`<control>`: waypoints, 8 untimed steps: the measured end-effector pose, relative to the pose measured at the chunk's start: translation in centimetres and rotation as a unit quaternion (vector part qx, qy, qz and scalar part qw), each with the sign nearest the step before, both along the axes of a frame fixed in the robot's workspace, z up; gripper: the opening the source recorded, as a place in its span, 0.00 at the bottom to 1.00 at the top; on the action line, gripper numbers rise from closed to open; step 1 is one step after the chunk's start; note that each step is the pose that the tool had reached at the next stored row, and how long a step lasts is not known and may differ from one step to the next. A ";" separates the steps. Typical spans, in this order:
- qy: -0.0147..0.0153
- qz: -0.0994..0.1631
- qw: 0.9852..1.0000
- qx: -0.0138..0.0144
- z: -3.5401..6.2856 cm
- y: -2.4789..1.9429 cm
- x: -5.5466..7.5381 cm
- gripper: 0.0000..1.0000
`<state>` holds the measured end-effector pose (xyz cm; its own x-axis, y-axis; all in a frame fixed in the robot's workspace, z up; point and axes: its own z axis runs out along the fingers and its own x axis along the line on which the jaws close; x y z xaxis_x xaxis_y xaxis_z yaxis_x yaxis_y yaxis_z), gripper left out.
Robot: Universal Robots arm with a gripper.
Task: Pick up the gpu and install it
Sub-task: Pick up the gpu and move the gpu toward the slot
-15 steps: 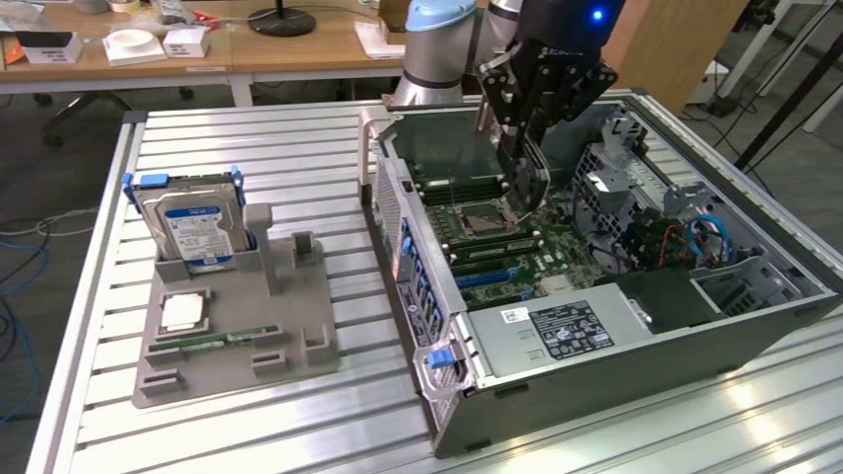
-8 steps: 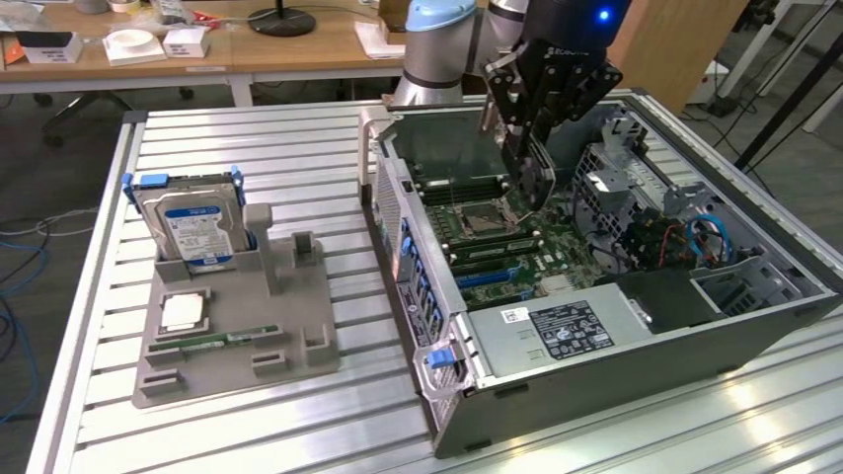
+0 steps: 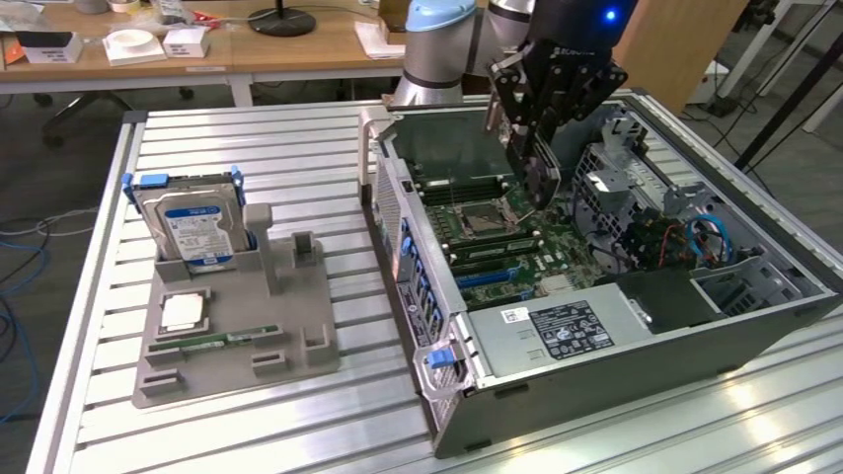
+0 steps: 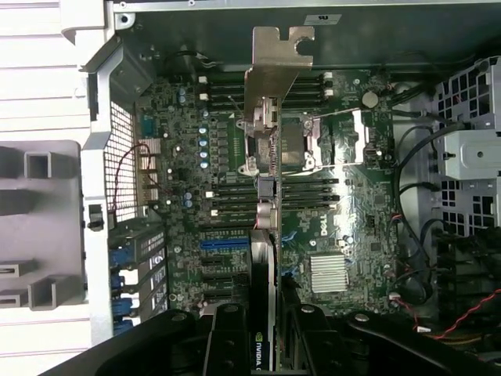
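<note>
— One card in hand, then?
— Yes. Our gripper (image 3: 532, 148) has its jaws clenched on the gpu (image 3: 542, 180), which hangs over the motherboard (image 3: 507, 242) inside the open case (image 3: 419, 296), toward one o'clock in the exterior view. We judge this to be the carry-and-align step; nothing looks seated.
— What does seating ask of us?
— Squaring the card's edge over an expansion slot, perhaps the blue slot (image 4: 223, 244), with the silver bracket (image 4: 274, 70) meeting the case's rear wall.
— Any writing?
— We read DELL on the board and what looks like NVIDIA on the card. The power supply label (image 3: 567, 331) near four o'clock and the hard drive (image 3: 197, 229) label near nine we cannot read.
</note>
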<state>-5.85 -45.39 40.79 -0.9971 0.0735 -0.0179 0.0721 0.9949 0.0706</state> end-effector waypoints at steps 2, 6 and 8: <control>0.000 0.000 1.000 0.000 0.00 0.00 0.1 0.26; 0.000 0.000 1.000 0.000 0.00 0.00 0.4 0.26; 0.000 0.000 1.000 0.000 0.00 0.00 0.6 0.26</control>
